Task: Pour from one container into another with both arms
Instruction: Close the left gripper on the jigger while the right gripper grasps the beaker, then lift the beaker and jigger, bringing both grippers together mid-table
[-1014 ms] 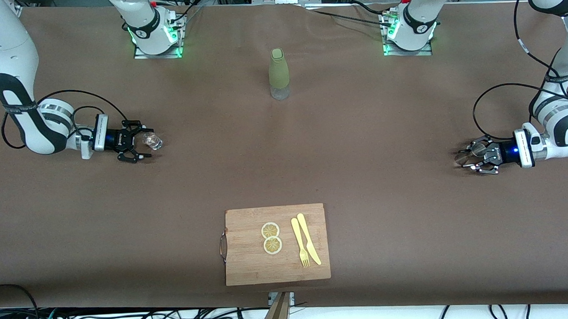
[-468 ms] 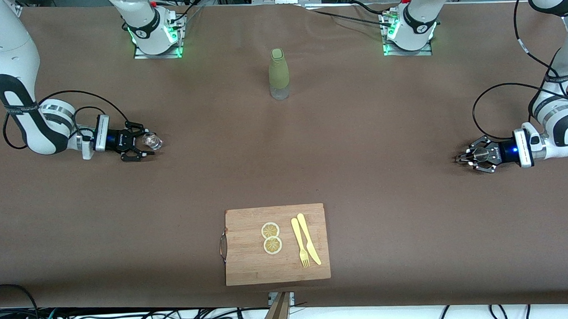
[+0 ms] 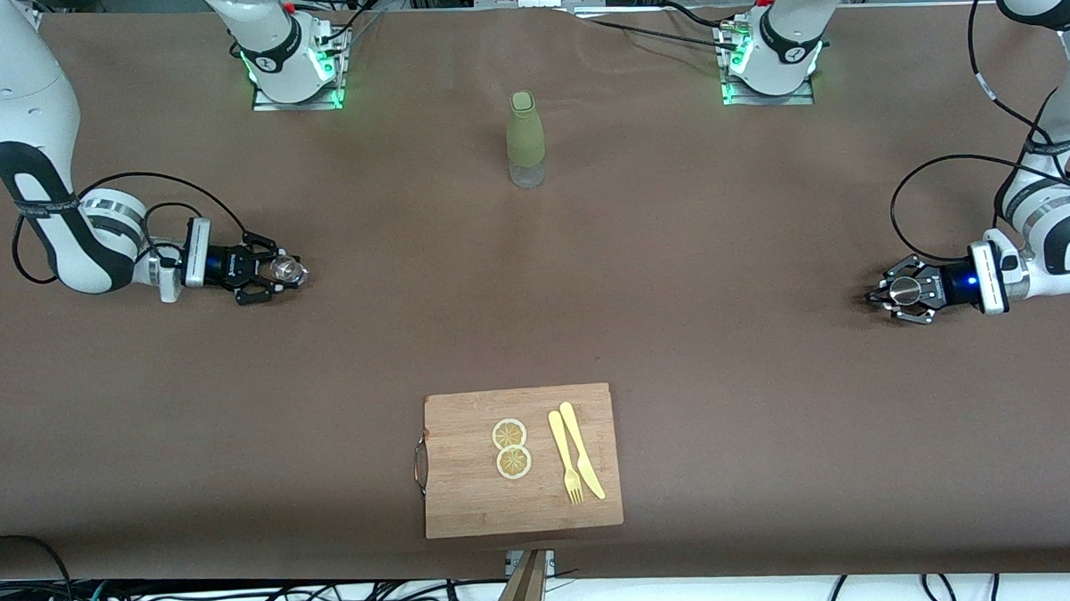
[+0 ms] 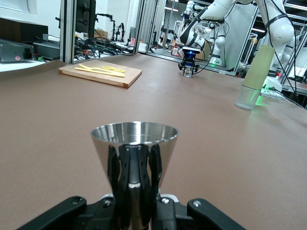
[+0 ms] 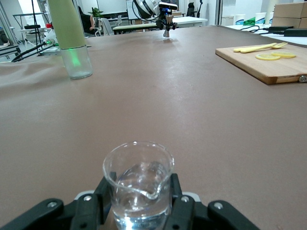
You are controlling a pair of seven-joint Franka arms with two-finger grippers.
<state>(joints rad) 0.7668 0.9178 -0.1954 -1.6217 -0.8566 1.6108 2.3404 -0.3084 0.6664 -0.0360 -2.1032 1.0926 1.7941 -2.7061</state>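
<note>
Gripping the small clear glass cup [image 3: 287, 271] at the right arm's end of the table, the right gripper [image 3: 278, 275] has its two black fingers [image 5: 178, 203] clamped against the cup's sides, low over the brown tabletop [image 3: 676, 269]. Seen from the right wrist, the cup [image 5: 139, 184] stands upright between the fingers, its rim catching the light and a little clear liquid showing inside.

At the left arm's end of the table, the left gripper [image 3: 895, 292] is closed on the small steel jigger [image 3: 899, 289], also low over the cloth. From the left wrist, the jigger [image 4: 134, 158] stands upright, its shiny upper cone open toward the ceiling and its narrow waist pinched between the fingers [image 4: 144, 191]. Whether either vessel rests on the table or is just off it cannot be told.

Between the two arms, a tall bottle with a green sleeve [image 3: 525, 139] stands upright in the middle of the table, closer to the robots' bases than either gripper. A wooden cutting board [image 3: 470, 489] lies near the table edge closest to the front camera, a metal handle on the side toward the right arm's end. On the board sit two lemon slices [image 3: 511, 448], one touching the other, and beside them a yellow fork [image 3: 565, 468] and yellow knife [image 3: 582, 450] lying side by side.
</note>
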